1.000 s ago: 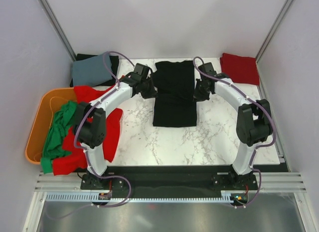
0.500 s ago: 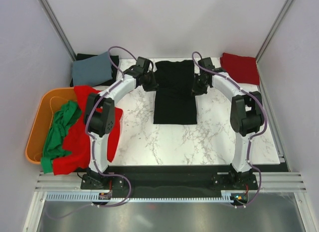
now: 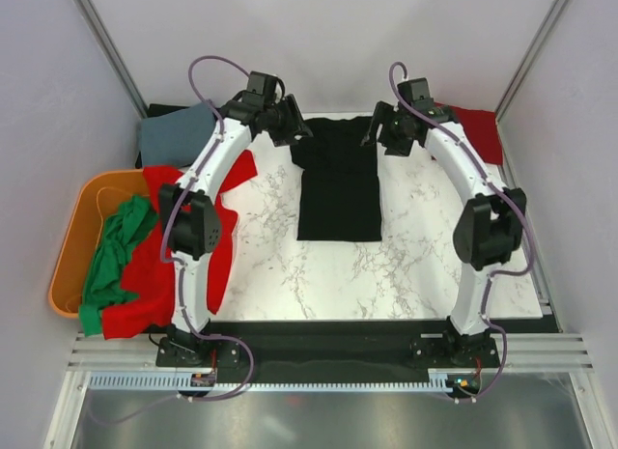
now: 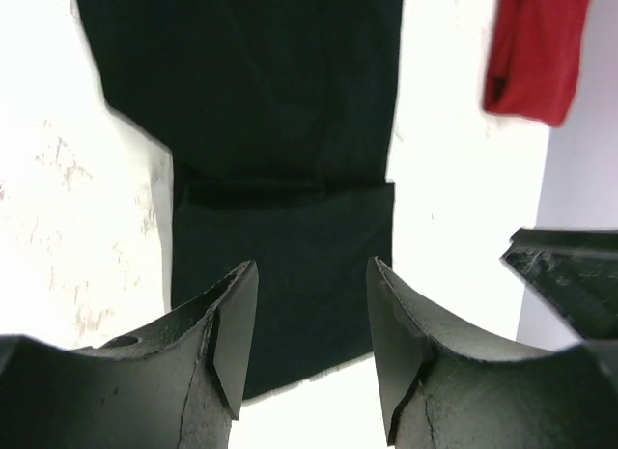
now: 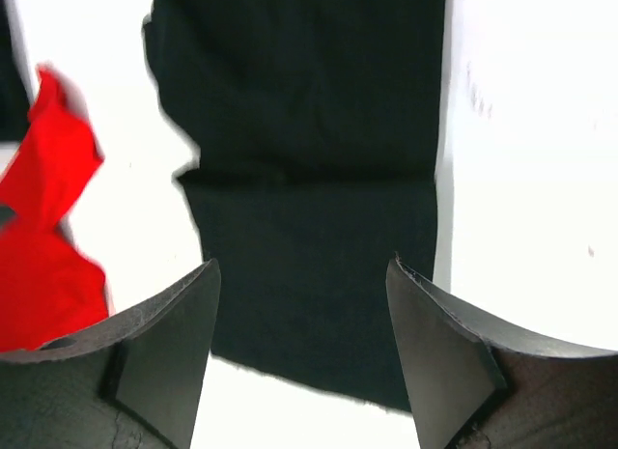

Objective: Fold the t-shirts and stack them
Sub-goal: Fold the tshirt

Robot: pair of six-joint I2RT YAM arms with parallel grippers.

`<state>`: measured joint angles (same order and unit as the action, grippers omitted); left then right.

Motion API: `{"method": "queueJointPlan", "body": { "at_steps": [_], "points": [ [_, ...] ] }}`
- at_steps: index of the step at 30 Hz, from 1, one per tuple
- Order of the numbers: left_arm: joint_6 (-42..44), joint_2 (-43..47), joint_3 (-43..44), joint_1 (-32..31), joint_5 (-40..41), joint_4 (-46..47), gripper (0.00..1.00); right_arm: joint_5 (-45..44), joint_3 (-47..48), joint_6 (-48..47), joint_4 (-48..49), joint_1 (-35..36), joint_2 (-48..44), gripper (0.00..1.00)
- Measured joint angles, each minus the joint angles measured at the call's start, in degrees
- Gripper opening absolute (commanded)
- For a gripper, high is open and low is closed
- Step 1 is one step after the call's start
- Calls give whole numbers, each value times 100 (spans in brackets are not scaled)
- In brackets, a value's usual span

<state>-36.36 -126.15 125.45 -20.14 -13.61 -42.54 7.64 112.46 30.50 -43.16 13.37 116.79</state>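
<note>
Release: left gripper and right gripper spring wide, empty, lifting off the black shirt, which lies flat, ready for another fold, I reckon.

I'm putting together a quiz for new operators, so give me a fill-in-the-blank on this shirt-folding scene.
The middle t-shirt is coloured ____. The green t-shirt lies over the ____ tub. The left hand and right hand both have ____ jaws, holding nothing.
Missing words: black; orange; open.
</note>
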Motion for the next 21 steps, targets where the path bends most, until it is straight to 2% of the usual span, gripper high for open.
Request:
{"method": "queueJointPlan", "body": {
  "at_steps": [4,7,12,16,21],
  "points": [
    [0,1121,-1141,-61,-4,-57,56,92,-1775,90,313,269,-1392,77],
    [-4,1932,-2470,-236,-4,179,55,420,-3473,223,741,490,-2326,72],
    [-149,2706,-4682,-549,-85,533,53,1016,-5254,409,1296,481,-2684,66],
    [-356,3150,-5982,-564,-122,782,53,1143,-5928,417,1541,472,-2653,67],
    [-461,3788,-6544,-560,-131,1045,53,1137,-6111,350,1882,444,-2627,72]
  ]
}}
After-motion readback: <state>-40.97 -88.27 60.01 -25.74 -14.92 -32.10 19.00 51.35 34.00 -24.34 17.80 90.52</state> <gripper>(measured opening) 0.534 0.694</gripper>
